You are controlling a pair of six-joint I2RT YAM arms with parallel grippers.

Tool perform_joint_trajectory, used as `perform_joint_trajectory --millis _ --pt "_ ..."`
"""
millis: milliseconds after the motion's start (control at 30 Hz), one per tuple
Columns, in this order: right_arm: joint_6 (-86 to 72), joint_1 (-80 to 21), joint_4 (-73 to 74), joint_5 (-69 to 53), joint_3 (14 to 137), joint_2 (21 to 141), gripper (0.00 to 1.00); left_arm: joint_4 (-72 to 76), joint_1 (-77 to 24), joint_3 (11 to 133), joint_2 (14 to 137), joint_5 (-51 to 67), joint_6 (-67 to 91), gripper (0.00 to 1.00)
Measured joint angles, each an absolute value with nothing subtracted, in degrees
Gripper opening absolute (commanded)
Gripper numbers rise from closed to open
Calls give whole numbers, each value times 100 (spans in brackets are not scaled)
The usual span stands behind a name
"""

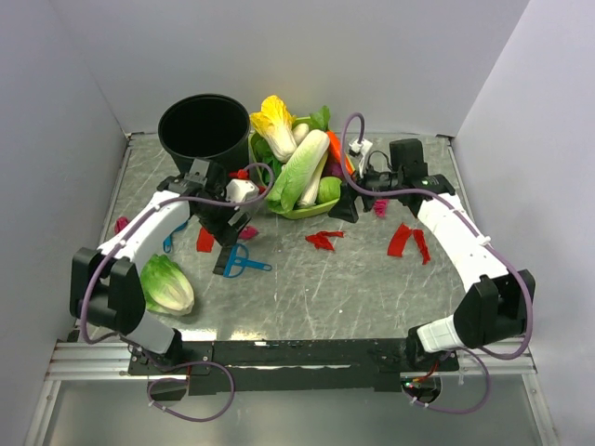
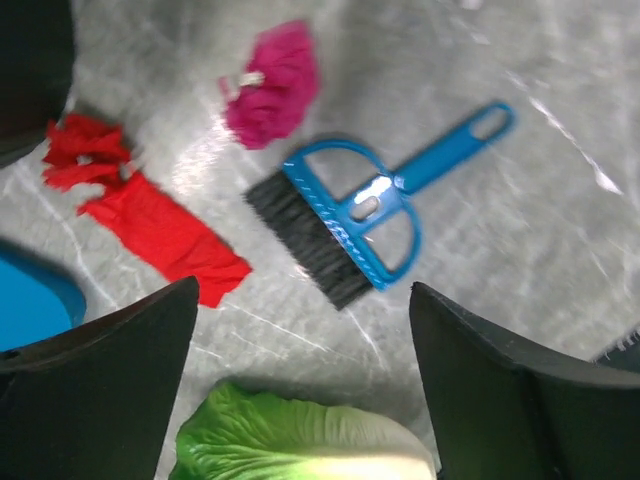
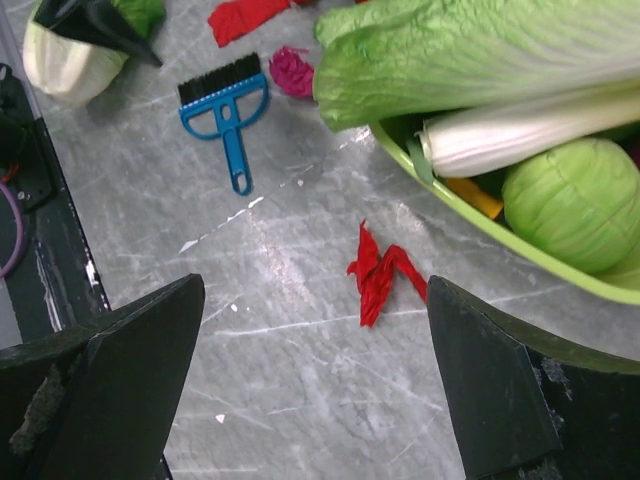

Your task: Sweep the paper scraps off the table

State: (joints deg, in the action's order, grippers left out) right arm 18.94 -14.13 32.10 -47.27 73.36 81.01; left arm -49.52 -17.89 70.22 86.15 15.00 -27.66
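Left fingers [image 2: 100, 380] gape wide over the blue brush [image 2: 345, 225], bristles toward the paper scraps [image 2: 165, 235]; right fingers [image 3: 110, 400], wide too, hang farther off

Across the grey-green table [image 1: 307, 297], paper scraps [image 1: 323, 240] in loose spots — small red bits mid-table, a larger red strip [image 1: 409, 240] to the right, a pink wad [image 1: 122, 224] at the left edge. Just beside a blue brush [image 1: 244, 265], the left gripper [image 1: 231, 249]; by a green tray [image 1: 302, 214] of vegetables, the right gripper [image 1: 346, 206]. Far left, a black bucket [image 1: 204, 130] — near left, a lettuce head [image 1: 167, 283].
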Motion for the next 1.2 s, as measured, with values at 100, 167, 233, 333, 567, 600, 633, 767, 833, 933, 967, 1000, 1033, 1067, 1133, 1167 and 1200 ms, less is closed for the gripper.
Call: perform_joint_trajectory --millis 100,167,233,333,567,600,633,767,833,933,967,1000,1033,1067,1133,1167,1200 --pt "1890 -1413 3164 -4644 7159 7970 100 -4748 -1719 7022 8842 1208 -2475 84" --pt "1898 -1413 3140 -4582 7072 7885 100 -4648 -1588 7041 9024 1055 -2152 78" --pt "1920 -1415 3111 -4525 7017 7817 100 -4595 -1411 7081 9161 952 -1863 76" --pt "1951 -1415 3089 -4442 6991 7773 100 -4506 -1138 7116 9240 996 -1623 73" --pt "1955 -1417 3020 -4346 6963 7769 99 -4278 -1125 6611 9146 1551 -1529 61" --pt "1955 -1417 3011 -4329 6963 7769 99 -4261 -1142 6497 9146 1584 -1522 60" --pt "1955 -1417 3004 -4311 6963 7769 99 -4230 -1168 6322 9146 1594 -1514 60" --pt "1955 -1417 3002 -4281 6963 7771 99 -4075 -1328 5909 9144 1531 -1424 61" --pt "1955 -1417 3002 -4274 6963 7771 99 -3955 -1448 5752 9124 1452 -1376 61" --pt "1955 -1417 3002 -4268 6963 7771 99 -3778 -1588 5631 9100 1330 -1297 60" --pt "1953 -1417 3002 -4268 6963 7771 99 -3721 -1627 5607 9096 1293 -1271 61" --pt "1953 -1417 3002 -4265 6963 7771 99 -3656 -1671 5581 9089 1240 -1247 60" --pt "1955 -1417 3002 -4265 6963 7771 99 -3607 -1706 5559 9089 1192 -1232 60" --pt "1955 -1417 3002 -4265 6963 7771 99 -3579 -1739 5546 9089 1140 -1223 60" --pt "1955 -1417 3004 -4261 6963 7771 99 -3503 -1780 5511 9089 1017 -1203 60" --pt "1955 -1417 3004 -4257 6963 7771 99 -3474 -1798 5507 9089 941 -1179 59" --pt "1955 -1417 3004 -4248 6963 7771 99 -3459 -1806 5500 9089 897 -1166 59"
